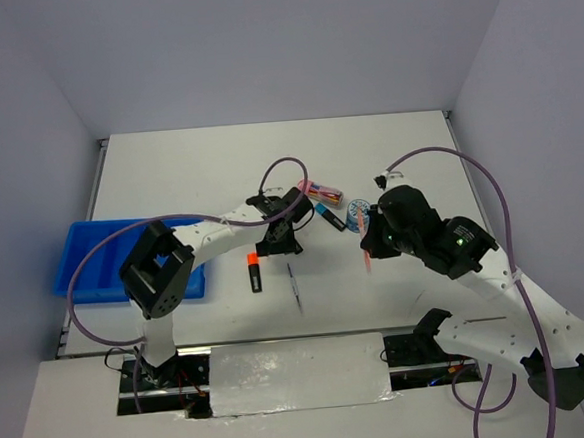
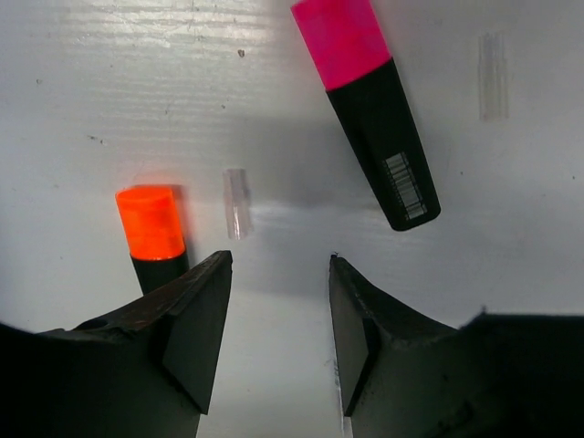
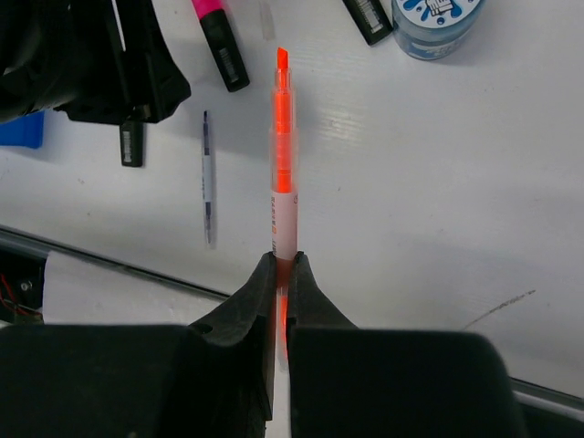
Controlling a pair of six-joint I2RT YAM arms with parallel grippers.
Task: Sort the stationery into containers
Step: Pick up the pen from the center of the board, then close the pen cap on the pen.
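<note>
Right gripper (image 3: 283,265) clamped the thin orange pen (image 3: 284,155). Left gripper (image 2: 278,274), half-open and empty, needed centring over the orange-capped highlighter (image 2: 151,224) before closing.

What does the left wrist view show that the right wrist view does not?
Only the left wrist view: the orange cap of a highlighter, and that the left gripper stands open and empty. Only the right wrist view: the right gripper shut on a thin orange-red pen, a grey pen, a blue-white disc. Both: the pink-capped highlighter on the white table.
</note>
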